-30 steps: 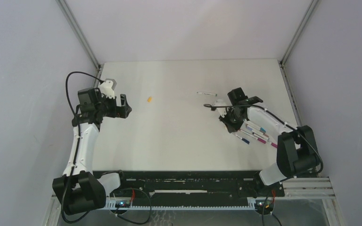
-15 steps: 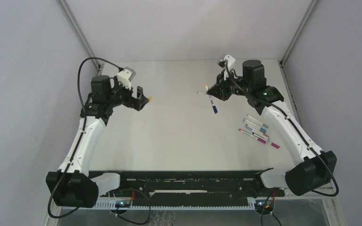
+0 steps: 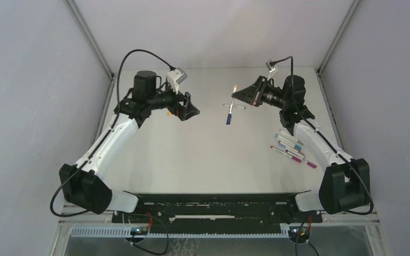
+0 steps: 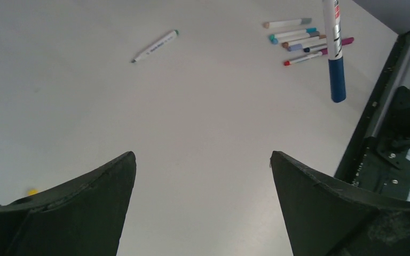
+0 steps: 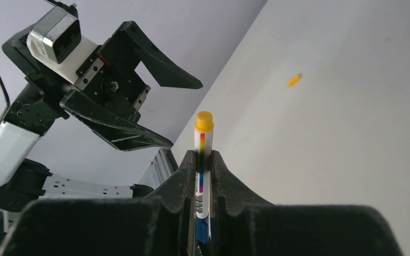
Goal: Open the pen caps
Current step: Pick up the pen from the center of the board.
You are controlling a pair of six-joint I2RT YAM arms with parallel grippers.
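Your left gripper point(image 3: 190, 108) hangs over the far left of the table point(image 3: 203, 160), jaws spread wide. Your right gripper point(image 3: 238, 97), facing it, clamps one pen point(image 3: 230, 108) by its barrel above the far centre. Other pens point(image 3: 291, 149) lie grouped at right. The held pen's long axis crosses the jaws, with the orange-yellow end point(image 5: 204, 121) toward the back wall and the blue cap point(image 3: 228, 119) toward the bases. A loose yellow cap point(image 5: 294, 80) lies near the left gripper.

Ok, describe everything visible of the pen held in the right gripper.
The pen is slim, white-barrelled and plastic-looking, with a printed multicolour stripe, a stubby yellow-orange end and a longer dark blue cap in place. The right gripper clamps its barrel, holding it tilted in the air above the table. Nothing else touches it.
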